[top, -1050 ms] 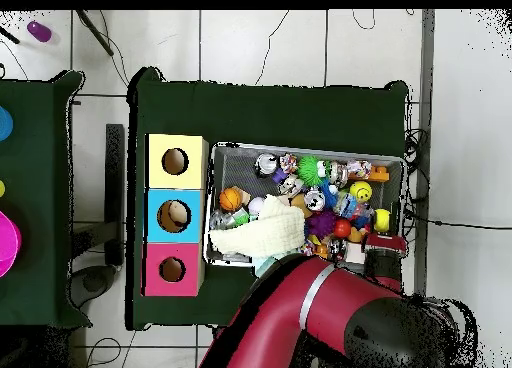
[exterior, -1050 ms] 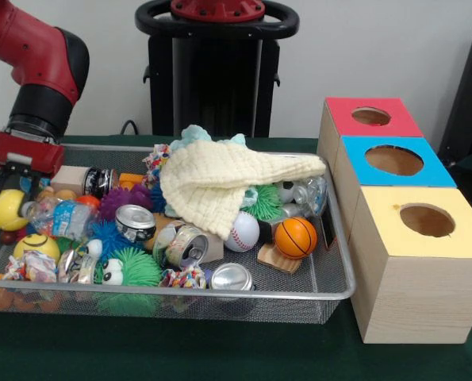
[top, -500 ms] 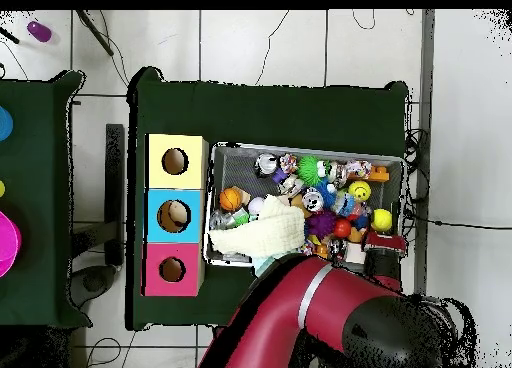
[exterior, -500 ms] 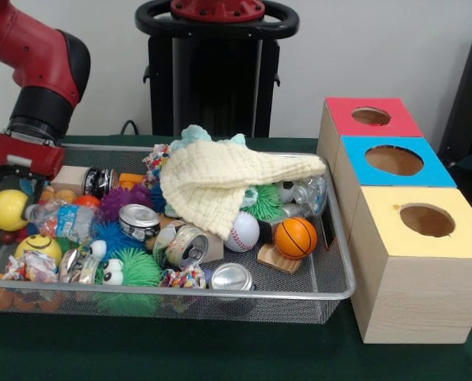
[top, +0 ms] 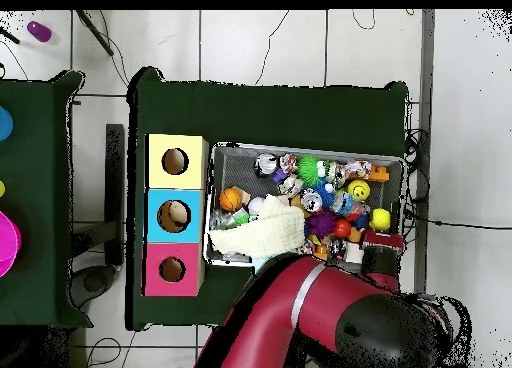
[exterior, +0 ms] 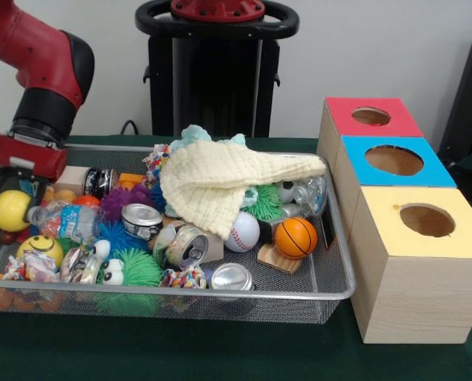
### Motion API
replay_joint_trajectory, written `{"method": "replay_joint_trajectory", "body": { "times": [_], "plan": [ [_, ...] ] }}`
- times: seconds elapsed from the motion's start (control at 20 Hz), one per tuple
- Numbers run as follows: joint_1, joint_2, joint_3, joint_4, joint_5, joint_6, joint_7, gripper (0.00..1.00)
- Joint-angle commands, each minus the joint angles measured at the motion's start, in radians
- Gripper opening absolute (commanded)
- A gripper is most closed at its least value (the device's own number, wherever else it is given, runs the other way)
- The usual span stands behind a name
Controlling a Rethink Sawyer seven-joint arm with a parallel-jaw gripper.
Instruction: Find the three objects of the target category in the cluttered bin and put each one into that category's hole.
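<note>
Hanging over the far left end of the wire bin (exterior: 331, 290), the hand (exterior: 13, 186) straddles a yellow ball (exterior: 11, 209); one dark finger shows at the ball's left, but whether the ball is actually gripped cannot be told. A clear plastic bottle (exterior: 61, 220) lies just beside the ball, its label unreadable. Other balls sit in the clutter: a baseball (exterior: 242, 231), a basketball (exterior: 295, 237) and a yellow smiley ball (exterior: 39, 248). Opened cans (exterior: 189, 245) lie among spiky green and blue toys. A cream cloth (exterior: 220, 182) drapes over the middle. Three boxes stand on the green bench (exterior: 180, 349) beside the bin: red box (exterior: 370, 119), blue box (exterior: 394, 163), yellow box (exterior: 426, 222), each with a round hole. No writing is legible.
</note>
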Motion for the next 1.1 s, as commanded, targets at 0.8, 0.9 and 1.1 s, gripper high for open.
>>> {"method": "replay_joint_trajectory", "body": {
  "times": [0.8,0.9,1.1],
  "plan": [
    [0.146,-0.435,0.205,0.232,-0.151,0.803,0.165,1.0],
    [0.147,-0.43,0.205,0.233,-0.14,0.794,0.155,1.0],
    [0.142,-0.425,0.207,0.235,-0.128,0.773,0.145,1.0]
  ]
}}
